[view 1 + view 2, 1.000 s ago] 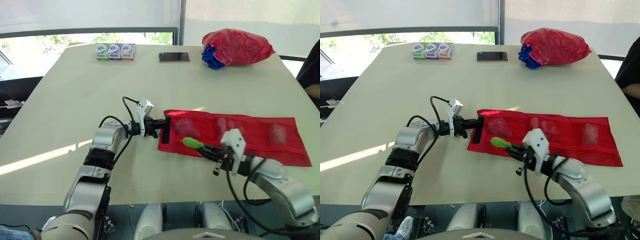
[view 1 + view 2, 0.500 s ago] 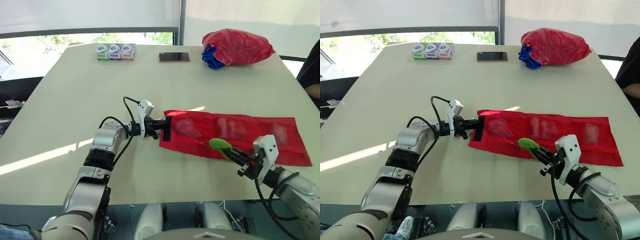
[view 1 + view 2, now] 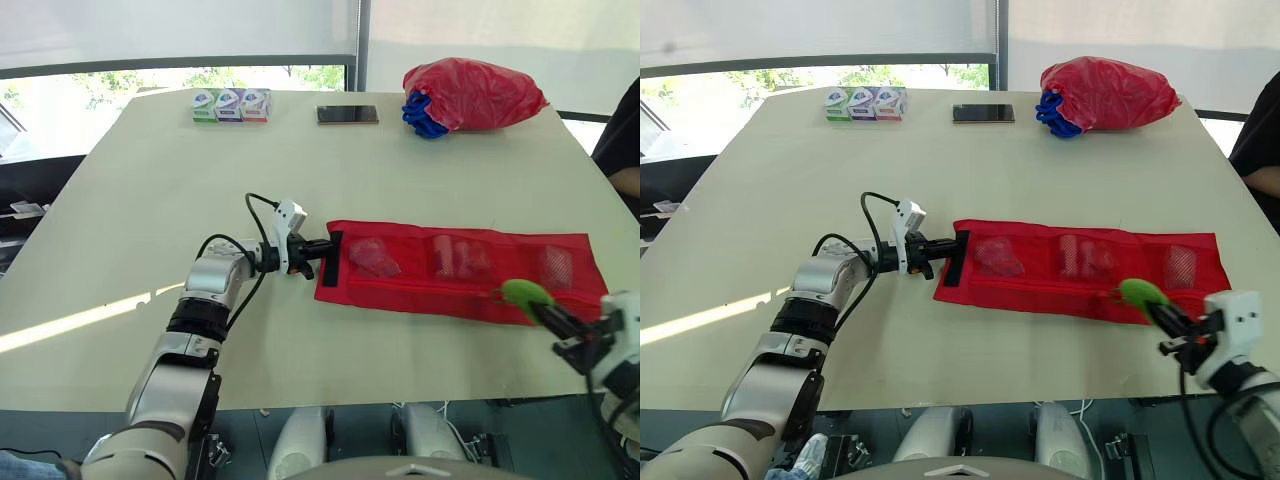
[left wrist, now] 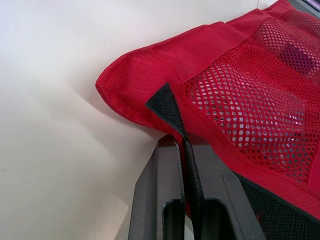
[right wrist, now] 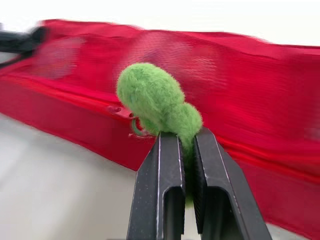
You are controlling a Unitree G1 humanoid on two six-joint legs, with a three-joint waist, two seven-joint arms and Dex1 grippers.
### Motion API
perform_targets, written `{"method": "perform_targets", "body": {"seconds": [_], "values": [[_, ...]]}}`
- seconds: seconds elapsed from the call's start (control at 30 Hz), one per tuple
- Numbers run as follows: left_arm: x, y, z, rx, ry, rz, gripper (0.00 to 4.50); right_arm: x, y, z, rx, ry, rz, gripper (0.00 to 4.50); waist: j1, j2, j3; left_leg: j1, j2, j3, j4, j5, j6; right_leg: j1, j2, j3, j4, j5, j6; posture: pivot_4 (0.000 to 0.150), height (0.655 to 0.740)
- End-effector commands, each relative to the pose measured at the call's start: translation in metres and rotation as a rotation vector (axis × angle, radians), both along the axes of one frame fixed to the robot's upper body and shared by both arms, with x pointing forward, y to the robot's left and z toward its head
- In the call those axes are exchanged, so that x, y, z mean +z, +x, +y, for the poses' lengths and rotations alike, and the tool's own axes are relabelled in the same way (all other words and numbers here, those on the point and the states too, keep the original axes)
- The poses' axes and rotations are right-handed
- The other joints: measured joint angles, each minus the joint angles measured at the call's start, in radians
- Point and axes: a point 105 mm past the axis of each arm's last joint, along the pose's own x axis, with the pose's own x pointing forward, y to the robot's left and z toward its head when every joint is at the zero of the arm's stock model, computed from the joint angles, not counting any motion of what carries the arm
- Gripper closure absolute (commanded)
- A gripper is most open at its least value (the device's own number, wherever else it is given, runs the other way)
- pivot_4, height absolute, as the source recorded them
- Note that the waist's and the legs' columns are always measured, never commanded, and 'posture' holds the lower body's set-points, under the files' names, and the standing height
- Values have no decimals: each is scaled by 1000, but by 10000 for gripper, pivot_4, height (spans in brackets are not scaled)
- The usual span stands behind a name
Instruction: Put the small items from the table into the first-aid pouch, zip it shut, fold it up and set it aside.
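Note:
The red first-aid pouch (image 3: 470, 284) lies unfolded and flat on the table, with small items inside its three mesh pockets (image 3: 372, 257). My left gripper (image 3: 325, 258) is shut on the black tab (image 4: 167, 107) at the pouch's left end. My right gripper (image 3: 545, 312) is shut on the fuzzy green zipper pull (image 5: 155, 100), close to the pouch's right end and the table's front edge. The pull's cord runs to the zipper slider (image 5: 116, 109) on the pouch's near edge.
A red plastic bag (image 3: 475, 93) with something blue under it sits at the far right. A phone (image 3: 348, 115) and three small boxes (image 3: 230, 104) lie along the far edge. A person's arm (image 3: 622, 150) shows at the right edge.
My right gripper has carried the green pull rightwards along the zipper, from near the pouch's left end to near its right end. The left gripper has stayed holding the tab.

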Motion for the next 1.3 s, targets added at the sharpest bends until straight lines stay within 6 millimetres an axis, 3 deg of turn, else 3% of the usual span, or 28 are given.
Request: {"method": "perform_targets", "body": {"seconds": [0.03, 0.23, 0.4, 0.5, 0.73, 0.77, 0.8, 0.93, 1.03, 1.07, 1.3], "values": [[-13, -1, 22, 61, 72, 34, 45000, 12, -8, -48, -166, -73, -41, 44643, -1, 1, 0, 0, 0, 0, 0, 0, 0, 0, 0, 0, 0, 0, 0, 1500, 7400], [-13, -1, 32, 75, 97, 25, 45000, 2, -27, -126, -507, -171, 37, 44643, -4, 2, -1, 1, 0, 3, -1, 0, 0, 0, 0, 2, 0, 0, 0, 1500, 7400], [-11, 0, 44, 98, 119, 15, 45000, -6, -37, -154, -677, -230, 92, 44643, -6, 4, -2, 2, 0, 3, -2, 0, 0, 0, 1, 3, 0, 0, 0, 1500, 7400], [-10, 0, 52, 115, 136, 8, 45000, -7, -38, -162, -732, -265, 89, 44643, -5, 6, -3, 2, 1, 4, -2, 0, 0, 0, 1, 4, 0, 0, 0, 1500, 7400], [-6, -1, 63, 143, 153, 1, 45000, -1, -22, -154, -683, -237, 15, 44643, -6, 7, -4, 2, 1, 4, -2, 0, 0, 0, 1, 4, 0, 0, 0, 1500, 7400], [-5, -1, 63, 143, 154, 1, 45000, 0, -20, -153, -677, -234, 11, 37643, -6, 7, -4, 2, 1, 5, -2, 0, 0, 0, 1, 4, 0, 0, 0, 1500, 7400], [-5, -1, 63, 143, 153, 1, 45000, 0, -19, -152, -669, -242, 10, 35834, -6, 7, -4, 2, 1, 5, -2, 0, 0, 0, 1, 4, 0, 0, 0, 1500, 7400], [-4, -2, 61, 145, 150, 0, 45000, 3, -13, -148, -637, -237, -18, 15462, -6, 8, -5, 2, 2, 5, -2, 0, 0, 0, 1, 5, 0, 0, 0, 1500, 7400], [-1, -2, 65, 162, 154, -6, 45000, 9, -12, -141, -585, -231, -48, 3004, -6, 8, -5, 3, 2, 5, -2, 0, 0, 0, 1, 5, 0, 0, 0, 1500, 7400], [0, -2, 68, 173, 157, -7, 45000, 11, -12, -138, -564, -228, -60, 499, -7, 8, -5, 3, 2, 5, -2, 0, 0, 0, 1, 5, 0, 0, 0, 1500, 7400], [5, -8, 105, 229, 224, -10, 45000, 27, -11, -113, -466, -170, -180, 499, -18, 8, -5, 4, 4, 6, -4, 0, 0, 0, 2, 6, 0, 0, 0, 1500, 7400]]}}
